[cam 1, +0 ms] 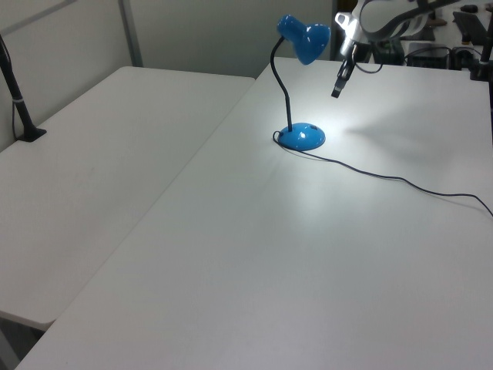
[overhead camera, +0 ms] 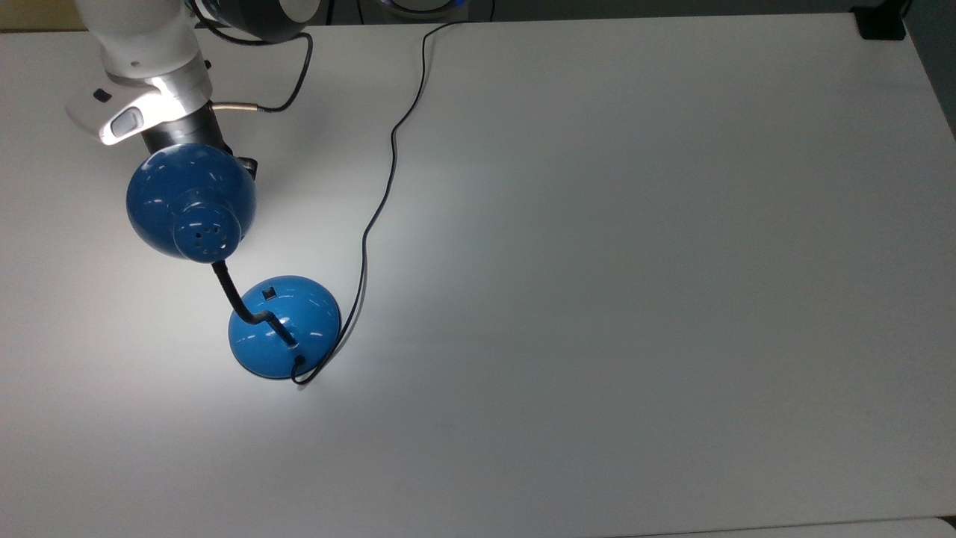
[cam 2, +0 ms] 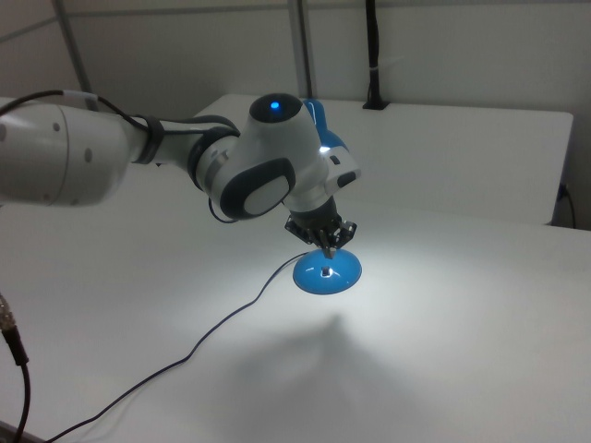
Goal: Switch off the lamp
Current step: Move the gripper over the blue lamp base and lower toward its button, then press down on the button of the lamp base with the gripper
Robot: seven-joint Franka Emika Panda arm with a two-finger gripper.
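— Blue and glossy, the lamp (overhead camera: 224, 254) stands on the white table (overhead camera: 635, 261) toward the top view's left, and we see a bright pool of light on the tabletop around its base (cam 1: 301, 136).

— We do, so it is lit. Its dome shade (overhead camera: 190, 202) hangs out on the black gooseneck (cam 1: 282, 85), away from the base toward the top view's upper left.

— And the cord (overhead camera: 381, 202)?

— We follow it from the base's lower edge, curling round the top view's right of the base, then snaking up to the far table edge.

— Now the arm (cam 2: 138, 157). We have it coming in from the right view's left, white and grey.

— In the left view the gripper (cam 1: 337, 83) hovers in the air just to the shade's right, tilted, well above the table.

— In the right view we see it (cam 2: 326, 242) pointing down over the base, though whether it touches we cannot say.

— Fingers together or apart?

— Together. We see nothing between them.

— And the small black switch (overhead camera: 269, 292) sits on top of the base, on the side nearer the shade in the top view.
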